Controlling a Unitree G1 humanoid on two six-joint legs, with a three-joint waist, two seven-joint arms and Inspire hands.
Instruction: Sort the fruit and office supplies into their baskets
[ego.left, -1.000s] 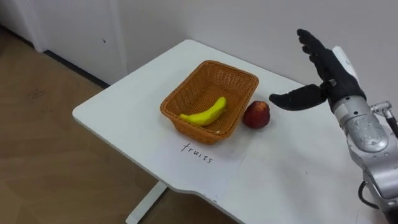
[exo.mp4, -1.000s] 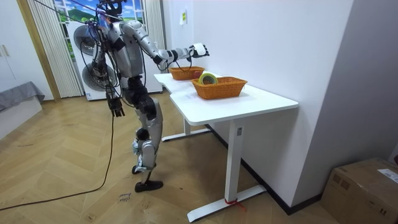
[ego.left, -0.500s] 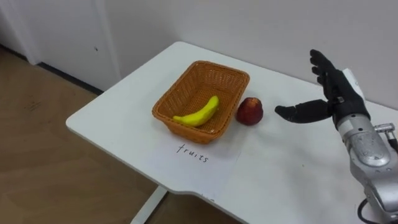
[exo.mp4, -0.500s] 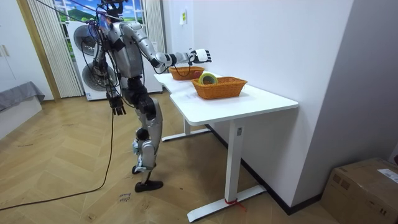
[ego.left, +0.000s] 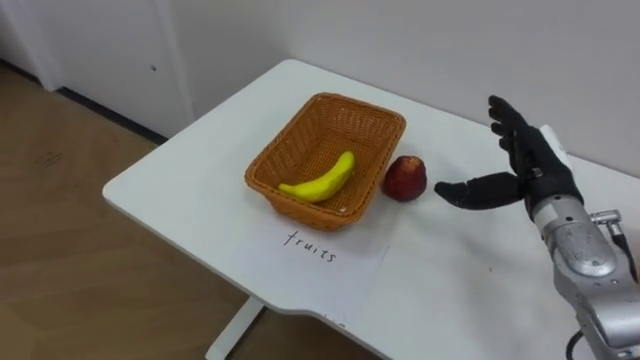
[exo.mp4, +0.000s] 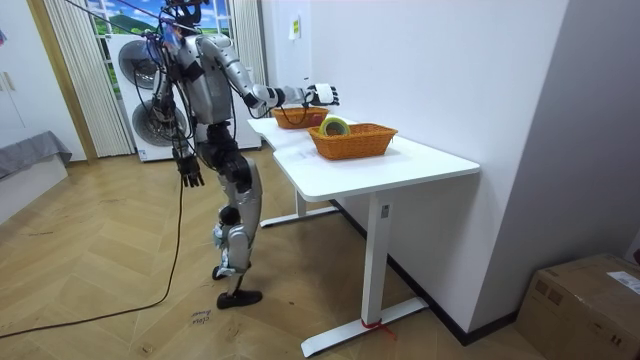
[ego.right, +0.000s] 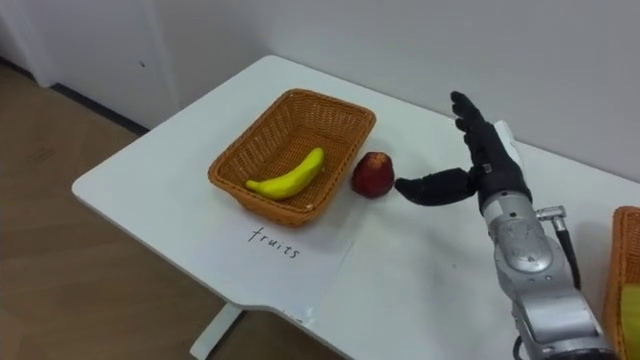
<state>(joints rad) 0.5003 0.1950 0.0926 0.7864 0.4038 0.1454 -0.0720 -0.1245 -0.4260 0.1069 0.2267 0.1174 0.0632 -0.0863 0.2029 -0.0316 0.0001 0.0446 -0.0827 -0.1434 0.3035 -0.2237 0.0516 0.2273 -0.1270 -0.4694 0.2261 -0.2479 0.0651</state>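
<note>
**Worktop** (ego.left: 470, 270): white, smooth, matt, with rounded corners.

**Basket** (ego.left: 335, 120): rectangular woven wicker, orange-brown, with sloping ribbed walls and a plaited rim. It serves as the landmark for the entries below.

**Banana** (ego.left: 320, 181): yellow, curved and glossy. It lies inside the basket along its near wall.

**Apple** (ego.left: 405, 178): red and round, with a dull sheen. It sits on the worktop just beside the basket's right wall, outside it.

**Sheet of paper** (ego.left: 345, 250): white and flat, bearing a handwritten word. It lies in front of the basket's near wall.

**Right hand** (ego.left: 532, 165): dark fingers on a silver metal forearm, right of the basket and beyond the apple. It is spread wide and holds nothing. The fingers point forward toward the wall and the thumb points toward the apple without touching it.

**Left hand** (exo.mp4: 188, 174): hangs by the robot's hip, well away from the basket. It is open.

**Second basket** (exo.mp4: 355, 142): the same wicker, further along the worktop from the first. It holds a yellow-green roll of tape (exo.mp4: 334, 125).

**Change from a second ago**: the right hand is lower. Its thumb is now level with the apple and nearer to it than half a second ago. The apple and banana are unmoved relative to the basket.
</note>
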